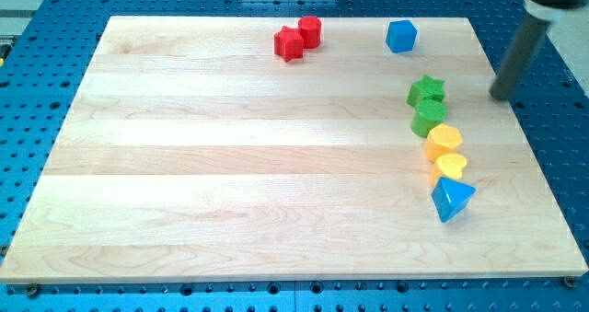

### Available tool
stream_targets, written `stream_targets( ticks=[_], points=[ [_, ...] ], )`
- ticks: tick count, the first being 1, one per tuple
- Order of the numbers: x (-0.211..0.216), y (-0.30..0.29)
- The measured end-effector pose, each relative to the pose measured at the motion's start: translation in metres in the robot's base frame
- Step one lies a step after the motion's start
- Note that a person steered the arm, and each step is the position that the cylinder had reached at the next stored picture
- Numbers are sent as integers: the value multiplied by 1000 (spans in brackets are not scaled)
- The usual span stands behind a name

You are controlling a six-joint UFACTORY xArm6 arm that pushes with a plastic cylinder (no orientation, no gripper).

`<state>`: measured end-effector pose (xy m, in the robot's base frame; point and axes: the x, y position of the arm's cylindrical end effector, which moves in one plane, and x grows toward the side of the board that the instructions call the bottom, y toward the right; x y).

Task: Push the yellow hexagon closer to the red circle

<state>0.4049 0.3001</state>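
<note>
The yellow hexagon [444, 141] lies at the view's right in a close column of blocks, just below a green circle [428, 119] and just above a yellow heart [450, 167]. The red circle [310, 31] sits near the view's top centre and touches a red star [288, 43] on its lower left. My tip [500, 97] rests on the board near its right edge. It is apart from all blocks, to the right of the green star [426, 90] and up and to the right of the yellow hexagon.
A blue block [401, 36] sits near the top edge, right of the red pair. A blue triangle [452, 200] ends the column below the yellow heart. The wooden board [230, 165] lies on a blue perforated table.
</note>
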Motion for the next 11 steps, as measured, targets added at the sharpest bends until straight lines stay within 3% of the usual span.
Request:
stream_targets(
  ticks=[1,2,4,5,6,7,9,11],
  points=[
    [61,-49],
    [83,-87],
    [44,-197],
    [-21,-199],
    [-57,-213],
    [-69,-246],
    [-75,-207],
    [-94,-257]
  ],
)
